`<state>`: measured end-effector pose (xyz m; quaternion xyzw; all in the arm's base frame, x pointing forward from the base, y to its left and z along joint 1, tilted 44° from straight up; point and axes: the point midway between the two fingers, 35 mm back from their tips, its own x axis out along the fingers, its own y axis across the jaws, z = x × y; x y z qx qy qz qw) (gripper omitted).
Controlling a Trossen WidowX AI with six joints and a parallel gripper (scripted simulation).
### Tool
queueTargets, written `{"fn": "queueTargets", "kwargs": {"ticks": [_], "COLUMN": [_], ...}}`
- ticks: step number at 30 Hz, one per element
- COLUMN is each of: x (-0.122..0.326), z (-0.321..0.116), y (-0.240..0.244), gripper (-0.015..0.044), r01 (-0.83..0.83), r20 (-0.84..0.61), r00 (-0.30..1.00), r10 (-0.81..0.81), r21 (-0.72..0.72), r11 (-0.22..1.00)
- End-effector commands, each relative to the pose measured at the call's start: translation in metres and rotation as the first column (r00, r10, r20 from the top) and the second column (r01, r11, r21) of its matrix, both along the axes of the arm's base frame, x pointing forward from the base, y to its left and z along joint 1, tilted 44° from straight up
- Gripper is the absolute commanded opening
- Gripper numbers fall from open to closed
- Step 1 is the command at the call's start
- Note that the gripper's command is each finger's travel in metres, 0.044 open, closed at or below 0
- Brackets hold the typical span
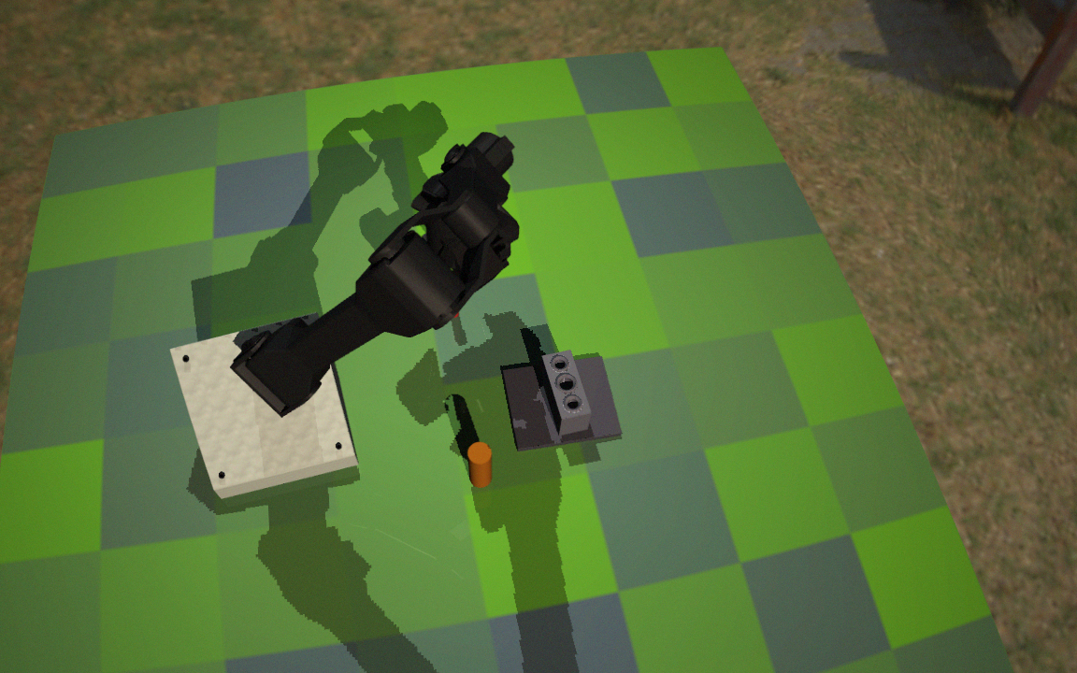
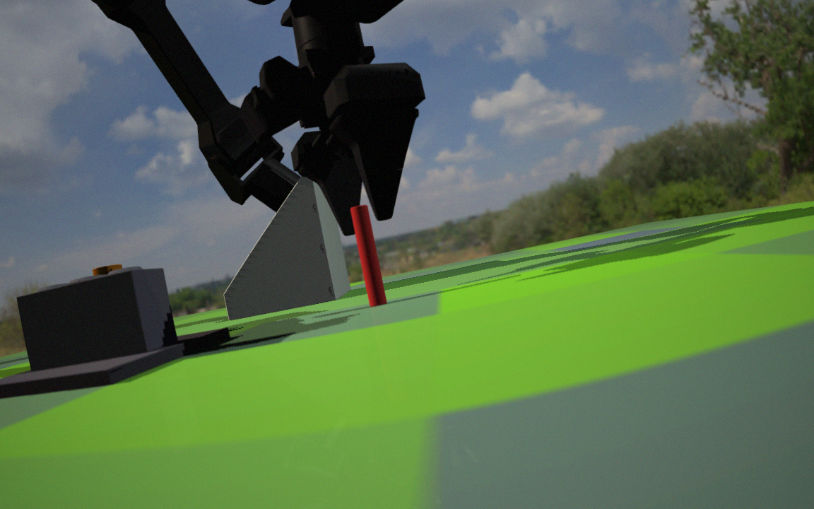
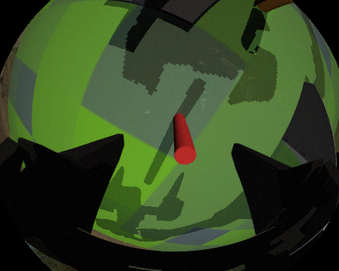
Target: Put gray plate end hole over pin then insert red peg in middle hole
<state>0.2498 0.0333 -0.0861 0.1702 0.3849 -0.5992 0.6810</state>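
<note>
rough cream block point(image 1: 262, 456) (stone-like), smooth matt peg point(image 1: 456, 316) point(image 2: 369, 256) point(image 3: 183, 135)

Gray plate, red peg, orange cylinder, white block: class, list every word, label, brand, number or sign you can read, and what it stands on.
None readable on the gray plate, red peg, orange cylinder or white block.

Your top view is dim, with doubled, jagged-edged shadows crossing the centre and lower part. Your exterior view shows the arm near-black. Your wrist view bends at its rim, corners black.
</note>
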Motion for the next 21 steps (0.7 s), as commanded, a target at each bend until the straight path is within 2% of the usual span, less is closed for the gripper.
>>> {"fn": "queueTargets", "kwargs": {"ticks": [1,12,21], "x": [0.000,-0.001,-0.001], "z": [-0.004,-0.014,-0.014], "y": [-0.006,-0.016,-0.016], "gripper": [0.0440,0.0440,0.0204], "r01": [-0.003,-0.003,-0.003], "r20": [-0.002,-0.002,-0.002], "r00": [1.000,1.000,1.000], "r10": [0.003,0.003,0.003], "r21": [-0.005,-0.006,-0.006], "r11": [1.000,1.000,1.000]}}
